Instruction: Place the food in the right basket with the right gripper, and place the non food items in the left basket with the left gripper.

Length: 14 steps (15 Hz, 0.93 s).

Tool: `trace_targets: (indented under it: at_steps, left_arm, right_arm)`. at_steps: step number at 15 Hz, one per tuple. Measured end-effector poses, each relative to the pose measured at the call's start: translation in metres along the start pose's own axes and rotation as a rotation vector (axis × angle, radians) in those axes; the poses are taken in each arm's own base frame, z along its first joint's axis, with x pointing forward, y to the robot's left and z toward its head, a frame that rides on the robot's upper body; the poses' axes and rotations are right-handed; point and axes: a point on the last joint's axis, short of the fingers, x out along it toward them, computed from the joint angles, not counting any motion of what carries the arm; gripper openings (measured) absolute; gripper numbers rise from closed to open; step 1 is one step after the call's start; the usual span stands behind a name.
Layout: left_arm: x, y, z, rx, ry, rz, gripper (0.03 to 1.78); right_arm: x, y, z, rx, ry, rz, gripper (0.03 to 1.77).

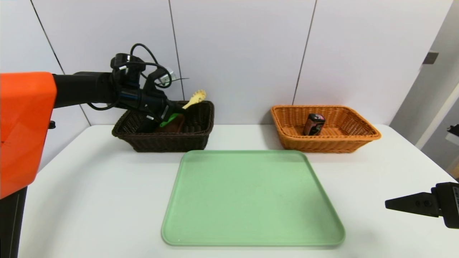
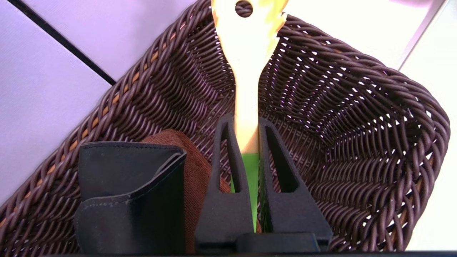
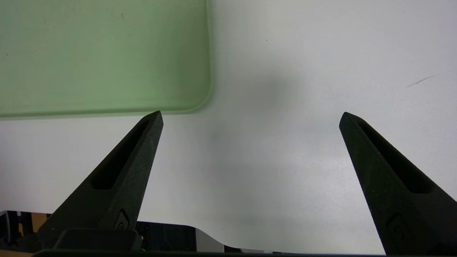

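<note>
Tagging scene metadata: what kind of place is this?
Probably a lab or test bench, not a home: bare white table, plain panelled wall, and a staged sorting set of green tray, dark basket and orange basket.

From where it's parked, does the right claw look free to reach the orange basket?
Probably yes. The right claw hangs open over bare table beside the green tray. Nothing stands between it and the orange basket, whose top is open, with only the small food package inside.
</note>
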Motion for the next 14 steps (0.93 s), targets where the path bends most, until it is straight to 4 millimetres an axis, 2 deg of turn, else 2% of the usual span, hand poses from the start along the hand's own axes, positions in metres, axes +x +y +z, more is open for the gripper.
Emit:
trace_targets:
  at_steps: [3,6,10,14]
  left_arm:
    - [0.000,0.000,0.000,0.000,-0.001,0.002,0.66]
    - [-0.002,0.000,0.001,-0.002,-0.002,0.004,0.99]
    - [-0.017,-0.001,0.014,-0.029,-0.026,0.025,1.28]
    - [-0.051,-0.017,0.038,-0.191,-0.051,0.031,1.45]
  right_arm:
    - [0.000,0.000,0.000,0.000,0.001,0.000,1.71]
    - [0.000,0.000,0.000,0.000,0.000,0.000,1.71]
    - [-0.001,0.000,-0.001,0.002,-0.002,-0.001,1.71]
    - [-0.004,0.000,0.001,0.001,-0.027,-0.006,1.71]
